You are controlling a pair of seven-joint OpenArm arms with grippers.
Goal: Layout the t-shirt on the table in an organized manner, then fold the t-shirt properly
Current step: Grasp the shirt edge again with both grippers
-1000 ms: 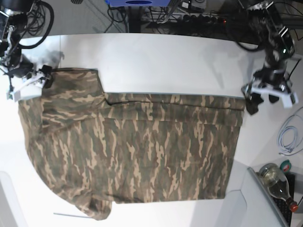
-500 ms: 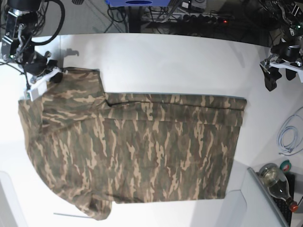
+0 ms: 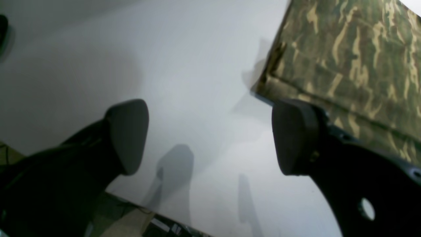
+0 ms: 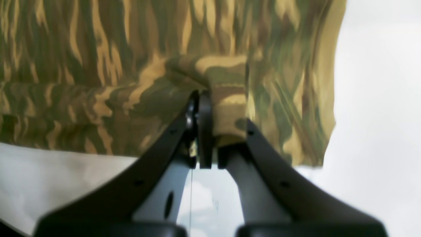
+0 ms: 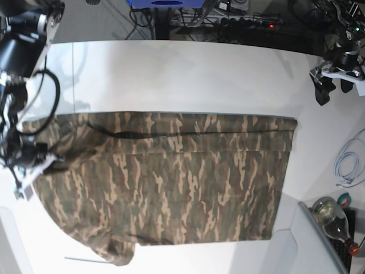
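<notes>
The right gripper (image 4: 200,128) is pinching a fold of the t-shirt (image 5: 171,177); a thin pinch risks slipping. The left gripper (image 3: 210,138) is hanging wide apart, empty, over the table (image 5: 188,74).

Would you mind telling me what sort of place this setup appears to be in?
Most likely a robotics lab or workshop. A large white table carries a camouflage t-shirt, tangled cables and a power strip lie on the floor behind it, and a bottle sits at the side.
</notes>
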